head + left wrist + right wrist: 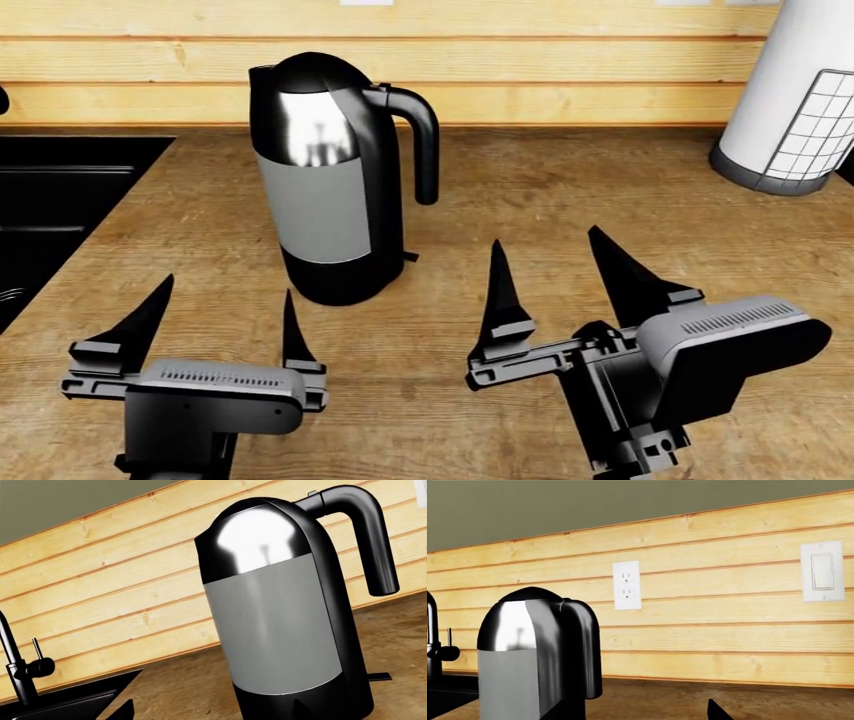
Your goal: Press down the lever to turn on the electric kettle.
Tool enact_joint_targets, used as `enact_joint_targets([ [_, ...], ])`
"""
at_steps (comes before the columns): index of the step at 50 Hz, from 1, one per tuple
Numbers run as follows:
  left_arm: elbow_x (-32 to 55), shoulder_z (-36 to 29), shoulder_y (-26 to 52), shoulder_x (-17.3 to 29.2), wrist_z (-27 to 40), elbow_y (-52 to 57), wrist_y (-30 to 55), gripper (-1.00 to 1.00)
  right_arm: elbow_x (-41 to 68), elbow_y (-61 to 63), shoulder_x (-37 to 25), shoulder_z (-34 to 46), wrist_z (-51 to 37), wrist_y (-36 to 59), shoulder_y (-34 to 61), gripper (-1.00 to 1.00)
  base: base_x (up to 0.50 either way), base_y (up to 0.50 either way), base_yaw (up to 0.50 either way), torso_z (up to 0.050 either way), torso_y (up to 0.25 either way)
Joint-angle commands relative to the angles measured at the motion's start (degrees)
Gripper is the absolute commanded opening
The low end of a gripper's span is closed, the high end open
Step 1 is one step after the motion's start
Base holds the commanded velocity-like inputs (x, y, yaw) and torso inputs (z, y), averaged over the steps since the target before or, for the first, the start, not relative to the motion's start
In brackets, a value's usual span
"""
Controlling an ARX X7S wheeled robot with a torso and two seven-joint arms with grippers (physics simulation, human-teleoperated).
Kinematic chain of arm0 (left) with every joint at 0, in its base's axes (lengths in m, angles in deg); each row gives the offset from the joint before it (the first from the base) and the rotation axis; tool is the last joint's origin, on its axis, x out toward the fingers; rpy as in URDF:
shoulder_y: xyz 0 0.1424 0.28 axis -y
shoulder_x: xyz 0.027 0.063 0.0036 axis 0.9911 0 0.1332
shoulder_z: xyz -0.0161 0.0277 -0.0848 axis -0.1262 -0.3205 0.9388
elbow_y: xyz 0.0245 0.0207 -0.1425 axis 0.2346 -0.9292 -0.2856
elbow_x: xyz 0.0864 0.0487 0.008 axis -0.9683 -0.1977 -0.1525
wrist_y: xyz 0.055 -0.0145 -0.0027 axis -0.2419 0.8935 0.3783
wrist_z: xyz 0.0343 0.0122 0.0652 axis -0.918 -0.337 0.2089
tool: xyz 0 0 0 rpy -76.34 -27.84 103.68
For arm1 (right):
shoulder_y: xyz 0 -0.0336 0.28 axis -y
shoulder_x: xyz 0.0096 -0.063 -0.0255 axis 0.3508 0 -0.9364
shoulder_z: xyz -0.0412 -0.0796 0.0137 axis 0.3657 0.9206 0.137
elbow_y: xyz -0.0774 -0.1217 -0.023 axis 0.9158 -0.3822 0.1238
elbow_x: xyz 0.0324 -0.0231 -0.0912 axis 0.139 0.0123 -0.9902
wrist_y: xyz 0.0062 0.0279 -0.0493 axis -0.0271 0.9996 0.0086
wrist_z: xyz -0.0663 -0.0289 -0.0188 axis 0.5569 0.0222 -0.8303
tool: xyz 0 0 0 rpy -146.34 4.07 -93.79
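Wooden countertop (pixel 561 200) runs below a plank wall, with the electric kettle (pixel 327 190) standing upright on it beside a black sink (pixel 60 190). Its lever (pixel 410 257) juts from the base under the handle. Left gripper (pixel 220 315) and right gripper (pixel 561 275) hover nearby, fingers apart, holding nothing.

The kettle (pixel 324 170) has a mirror-bright chrome dome, a matt grey middle band and a glossy black base and handle. The counter (pixel 574 215) is brown wood with visible grain, low sheen; the wall (pixel 727 625) is pale, knotty planks. The sink (pixel 54 200) at the frame's left looks smooth black. Both grippers look like matt black plastic.
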Motion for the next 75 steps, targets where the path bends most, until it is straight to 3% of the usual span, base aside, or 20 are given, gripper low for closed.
enact_joint_targets([
  [1,0.23,-0.29,-0.74,0.16,0.41,-0.38,-1.11,1.0,0.69,0.97,-0.6,1.74,-0.38,2.5,0.88,1.0,0.0,0.0,0.0,0.0,0.0],
  [3,0.36,-0.29,-0.94,0.18,0.49,-0.56,-1.49,1.0,0.33,0.77,-0.64,2.77,-0.23,2.78,1.21,1.0,0.0,0.0,0.0,0.0,0.0],
  [4,0.4,-0.29,-1.02,0.2,0.51,-0.56,-1.56,1.0,0.24,0.63,-0.65,3.19,-0.14,2.94,1.4,-1.0,0.0,0.0,0.0,0.0,0.0],
  [75,3.45,0.69,-4.48,1.41,2.51,-2.57,-6.99,1.0,-11.46,-23.97,5.68,20.24,-4.03,3.25,14.5,-1.0,0.0,0.0,0.0,0.0,0.0],
])
